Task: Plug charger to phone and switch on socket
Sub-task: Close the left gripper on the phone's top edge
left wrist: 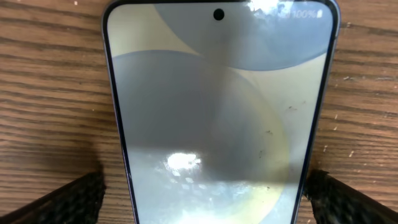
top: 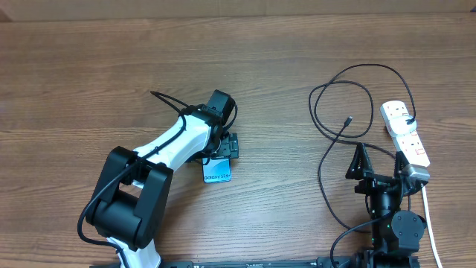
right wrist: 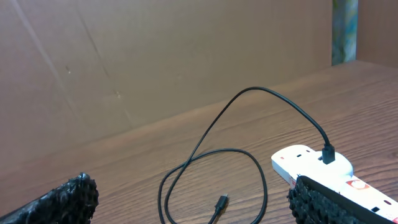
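Wood-grain table [top: 74,59] carries all items; a plain brown board backs it on the far side.

Positions: the phone [top: 217,172] lies flat, screen up, left of centre. The charger [right wrist: 267,91] lies in loose loops at the right, its plug tip [top: 349,119] free on the wood and well apart from the phone. Its other end is seated in the socket [top: 405,134] at the far right.

Pincers: the left gripper [top: 225,147] stands spread over the phone, one finger at each long edge. A strip of wood shows between one finger and the phone, so no clamp is confirmed. The right gripper [right wrist: 193,193] is spread wide and holds nothing, near the loops.

Risks, as judged:
- The phone may slide or skew if one finger reaches it first.
- The plug tip is small and lies flat. A pinch could miss it or catch the cable behind it.
- Carrying the tip leftward may drag the loops and tug the socket.

Views: only the overhead view shows the gap between phone and plug tip. Only the left wrist view shows the finger clearances and the screen's camera hole at the far end. Only the right wrist view shows the charger standing upright in the socket, beside a red mark [right wrist: 357,185].
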